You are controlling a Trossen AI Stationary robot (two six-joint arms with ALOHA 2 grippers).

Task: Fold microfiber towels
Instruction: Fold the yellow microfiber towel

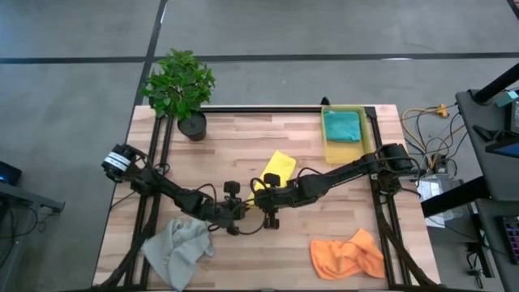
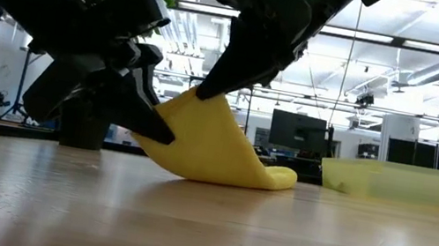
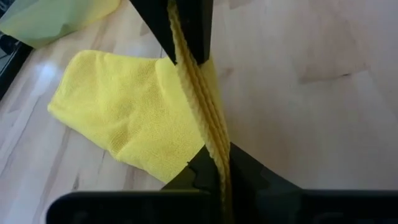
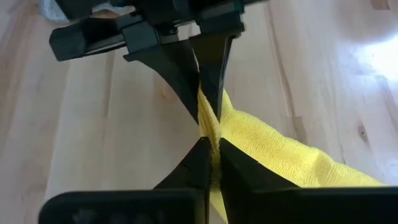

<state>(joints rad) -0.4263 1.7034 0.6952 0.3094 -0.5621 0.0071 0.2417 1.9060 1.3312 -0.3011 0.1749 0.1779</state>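
Both grippers meet near the middle of the wooden table (image 1: 243, 154), pinching the same raised edge of the yellow towel (image 1: 278, 168). The left gripper (image 1: 242, 207) is clenched on that edge, its dark fingers (image 3: 186, 31) pressed flat against the layered cloth, and the right gripper (image 1: 261, 195) is clamped on the same fold just beside it, so the two sets of fingers nearly touch. The towel's long axis runs from the held edge back toward the far right of the table, sloping down from the grippers to a rounded end that lies on the wood, pointing toward the yellow bin (image 1: 331, 148). Bare wood lies open on both sides of the towel and in front of the grippers. A teal towel (image 1: 342, 126) sits inside the bin at the far right corner. A light grey towel (image 1: 179, 250) lies rumpled at the near left edge and an orange towel (image 1: 347, 255) lies crumpled at the near right, both well apart from the grippers. A potted plant (image 1: 180, 88) stands at the far left corner. Beyond the table the low view shows a workshop with monitors and ceiling lights.
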